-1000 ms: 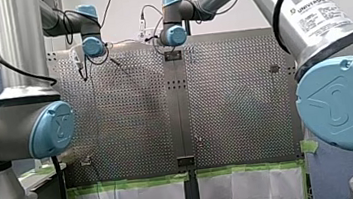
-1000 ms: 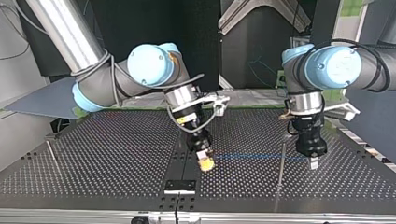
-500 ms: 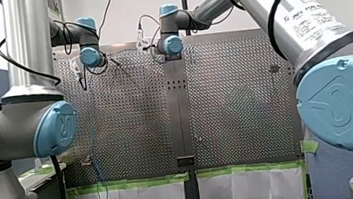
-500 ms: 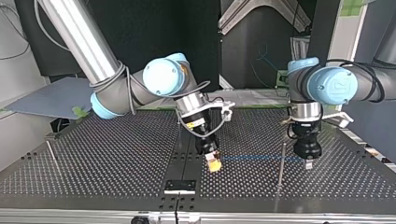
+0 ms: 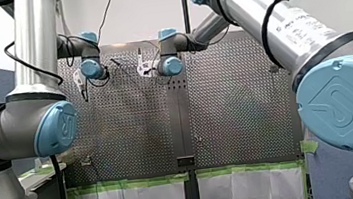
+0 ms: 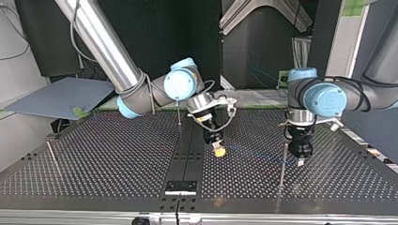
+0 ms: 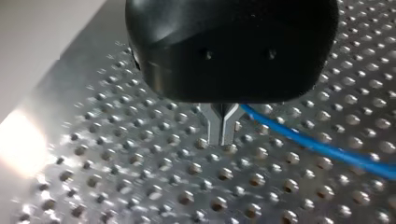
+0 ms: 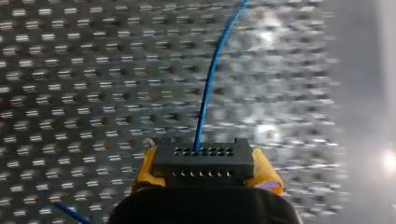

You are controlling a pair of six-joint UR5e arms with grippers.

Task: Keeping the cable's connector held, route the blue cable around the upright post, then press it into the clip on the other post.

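Observation:
In the top view my right gripper (image 6: pixel 218 151), with yellow pads, is shut on the cable's black connector (image 8: pixel 204 161). The thin blue cable (image 6: pixel 256 152) runs low over the table from it to my left gripper (image 6: pixel 300 162). In the left wrist view the metal fingers (image 7: pixel 221 128) are pressed together, and the blue cable (image 7: pixel 322 148) leaves them to one side. A thin upright post (image 6: pixel 282 164) stands right beside my left gripper. Another thin post (image 6: pixel 179 119) rises just behind my right gripper. The blue cable (image 8: pixel 209 88) leads straight ahead from the connector.
A short post topped with a small block (image 6: pixel 49 149) stands near the top view's left edge. A black plate (image 6: pixel 180 186) lies at the near middle of the perforated table (image 6: pixel 117 168). Both arms' elbows (image 5: pixel 346 103) fill the front view's sides.
Both grippers have drawn back from the top view's camera, along the table. My left gripper has come close beside the thin post, and the cable between the grippers is shorter.

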